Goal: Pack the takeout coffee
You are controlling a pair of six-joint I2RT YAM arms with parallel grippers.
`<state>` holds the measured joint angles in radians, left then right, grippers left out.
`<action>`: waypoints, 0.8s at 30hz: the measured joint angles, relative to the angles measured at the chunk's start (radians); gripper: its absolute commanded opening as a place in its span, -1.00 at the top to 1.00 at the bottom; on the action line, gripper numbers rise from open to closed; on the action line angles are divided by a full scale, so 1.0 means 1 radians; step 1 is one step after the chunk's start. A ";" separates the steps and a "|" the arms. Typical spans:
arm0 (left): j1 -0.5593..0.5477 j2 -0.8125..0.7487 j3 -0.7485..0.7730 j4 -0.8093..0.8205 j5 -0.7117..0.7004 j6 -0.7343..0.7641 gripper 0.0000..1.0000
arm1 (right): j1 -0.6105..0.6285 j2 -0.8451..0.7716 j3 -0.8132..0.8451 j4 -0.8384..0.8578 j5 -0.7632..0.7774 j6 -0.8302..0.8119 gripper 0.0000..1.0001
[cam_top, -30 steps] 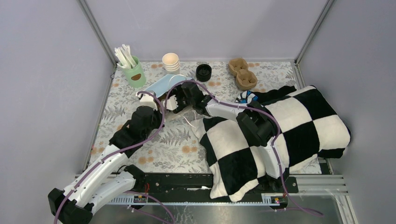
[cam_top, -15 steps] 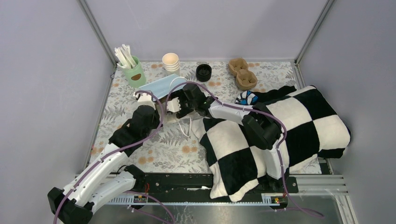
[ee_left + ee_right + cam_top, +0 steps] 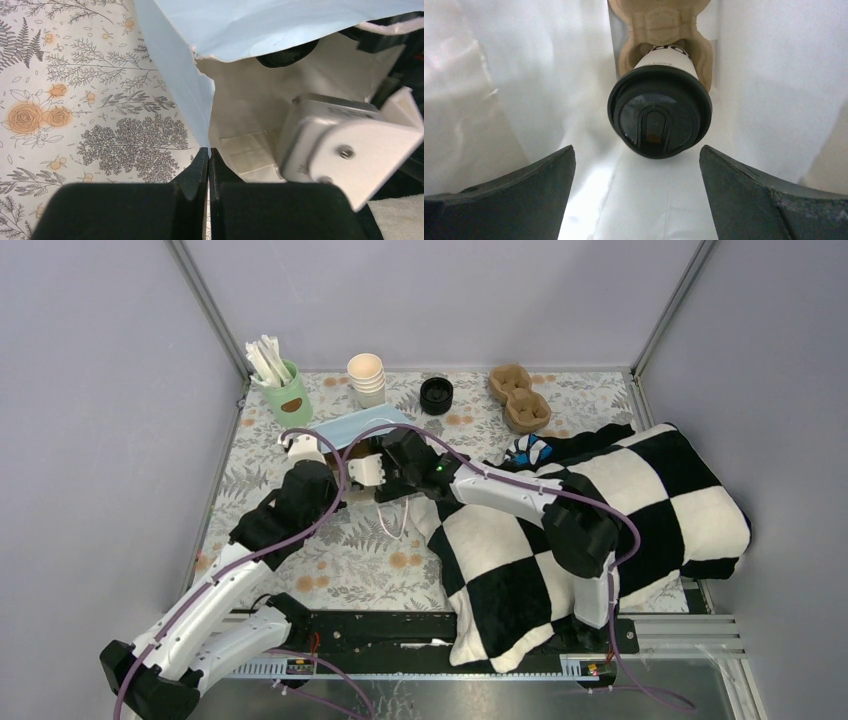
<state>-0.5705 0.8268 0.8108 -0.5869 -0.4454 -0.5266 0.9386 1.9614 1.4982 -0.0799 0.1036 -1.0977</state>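
The takeout coffee (image 3: 659, 112) is a cream cup with dark print and a black lid. It stands in a brown pulp carrier (image 3: 659, 22) inside a light blue paper bag (image 3: 360, 427), white on the inside (image 3: 774, 75). My right gripper (image 3: 636, 160) is open in the bag's mouth, its fingers apart from the lid and just short of it. In the top view it (image 3: 365, 472) lies at the bag's opening. My left gripper (image 3: 208, 152) is shut on the bag's blue edge (image 3: 175, 75) and holds the mouth open; it also shows in the top view (image 3: 300, 450).
At the back stand a mint-green cup of white sticks (image 3: 284, 390), a stack of cream cups (image 3: 366, 375), a black lid (image 3: 436, 395) and a second pulp carrier (image 3: 519, 398). A black-and-white checkered cloth (image 3: 600, 520) covers the right side.
The right gripper has shifted slightly right and toward the front. The left one still holds the bag's edge, and the right one is still at the bag's mouth.
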 measured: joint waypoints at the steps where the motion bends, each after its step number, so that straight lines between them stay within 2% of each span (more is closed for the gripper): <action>1: 0.000 0.000 0.005 -0.007 0.000 -0.006 1.00 | 0.005 -0.018 -0.007 -0.018 0.010 0.021 -0.99; 10: 0.000 0.001 0.061 -0.067 0.014 -0.051 1.00 | 0.064 -0.160 -0.072 -0.115 0.019 0.167 -0.99; 24: 0.000 0.049 0.158 -0.187 0.041 -0.128 1.00 | 0.157 -0.483 -0.013 -0.405 0.021 0.325 -0.99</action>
<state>-0.5705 0.8761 0.9691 -0.7738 -0.4046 -0.6544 1.0954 1.4788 1.4857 -0.4847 0.1242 -0.7723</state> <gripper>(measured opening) 0.005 0.994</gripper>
